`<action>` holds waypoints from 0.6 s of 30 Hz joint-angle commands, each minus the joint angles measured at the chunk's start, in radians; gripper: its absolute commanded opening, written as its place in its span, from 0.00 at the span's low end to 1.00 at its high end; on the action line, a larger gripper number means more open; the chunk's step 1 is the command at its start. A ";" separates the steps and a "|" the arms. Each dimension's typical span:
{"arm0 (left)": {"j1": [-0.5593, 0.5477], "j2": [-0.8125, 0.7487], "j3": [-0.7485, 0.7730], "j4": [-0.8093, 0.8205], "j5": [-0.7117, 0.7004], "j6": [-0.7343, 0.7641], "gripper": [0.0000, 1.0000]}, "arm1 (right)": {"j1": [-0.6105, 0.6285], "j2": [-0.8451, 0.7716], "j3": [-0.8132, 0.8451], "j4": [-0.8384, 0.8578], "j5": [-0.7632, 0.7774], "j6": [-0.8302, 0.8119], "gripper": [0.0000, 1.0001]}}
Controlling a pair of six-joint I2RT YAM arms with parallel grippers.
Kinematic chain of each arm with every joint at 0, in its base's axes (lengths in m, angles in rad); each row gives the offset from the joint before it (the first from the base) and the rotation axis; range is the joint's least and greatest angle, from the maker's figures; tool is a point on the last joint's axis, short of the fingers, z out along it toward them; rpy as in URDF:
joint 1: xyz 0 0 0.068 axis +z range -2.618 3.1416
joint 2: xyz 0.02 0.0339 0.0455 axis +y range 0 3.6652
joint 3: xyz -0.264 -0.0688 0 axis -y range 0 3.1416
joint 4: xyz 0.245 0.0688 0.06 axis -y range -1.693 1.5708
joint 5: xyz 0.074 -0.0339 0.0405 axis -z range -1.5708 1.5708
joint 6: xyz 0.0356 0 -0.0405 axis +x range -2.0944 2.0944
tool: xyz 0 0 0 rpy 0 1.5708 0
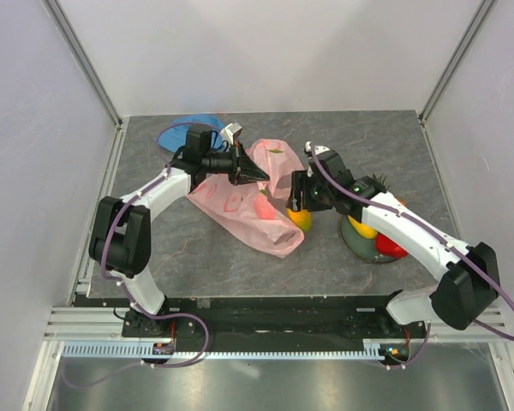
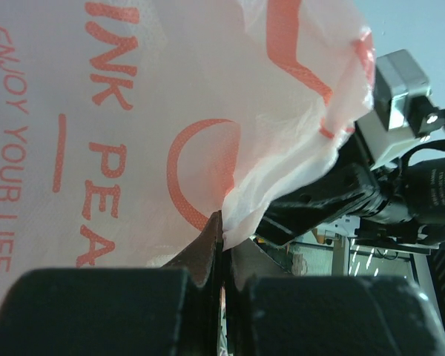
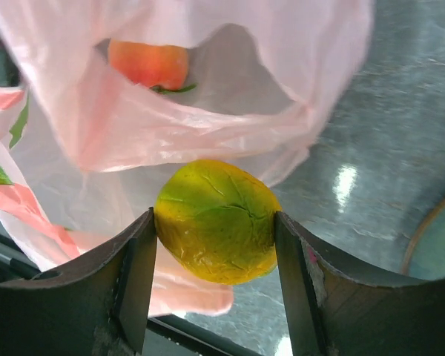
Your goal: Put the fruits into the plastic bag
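- The right gripper [image 3: 213, 222] is closed on a yellow-green toy mango [image 3: 216, 221]. One dark finger presses each side of it, so the jaws stand at about the width of the fruit.
- The mango is an oval. In the right wrist view its longer axis seems to slant slightly, running roughly across the gap from finger to finger. It is held clear of the table.
- In the top view this mango [image 1: 301, 220] sits at the right-hand edge of the thin translucent pink plastic bag [image 1: 244, 214], between the bag and the dark round plate [image 1: 366, 251].
- The bag's mouth faces the right gripper. Through the opening a pink-orange toy peach [image 3: 148, 63] lies inside, beyond the mango.
- The left gripper [image 2: 221, 239] has its jaws pressed together on a bunched edge of the bag, lifting that part off the surface.
- The rest of the bag lies crumpled on the grey stone-patterned table [image 1: 197, 265], its long axis running from far to near, with the lower end towards the right arm.
- On the plate are a yellow fruit [image 1: 362, 229] and a shiny red fruit [image 1: 392, 247], just beside each other and partly under the right arm. The spiky green crown of a pineapple [image 1: 377, 181] shows on the far side of that arm.
- A blue cloth hat [image 1: 188, 128] lies at the far edge of the table, behind the left arm.
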 commanded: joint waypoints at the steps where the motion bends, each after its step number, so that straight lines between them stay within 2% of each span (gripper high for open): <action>1: 0.006 -0.025 0.026 0.024 0.021 0.014 0.02 | 0.047 0.019 0.001 0.123 -0.021 0.013 0.00; 7: 0.005 -0.020 0.026 0.052 0.022 -0.012 0.02 | 0.110 0.065 -0.014 0.193 -0.027 0.022 0.00; 13: 0.005 -0.033 0.023 0.058 -0.005 -0.018 0.02 | 0.173 0.131 0.013 0.186 -0.061 0.040 0.00; 18: 0.005 -0.027 0.017 0.096 -0.002 -0.053 0.02 | 0.182 0.131 -0.019 0.247 0.019 0.059 0.00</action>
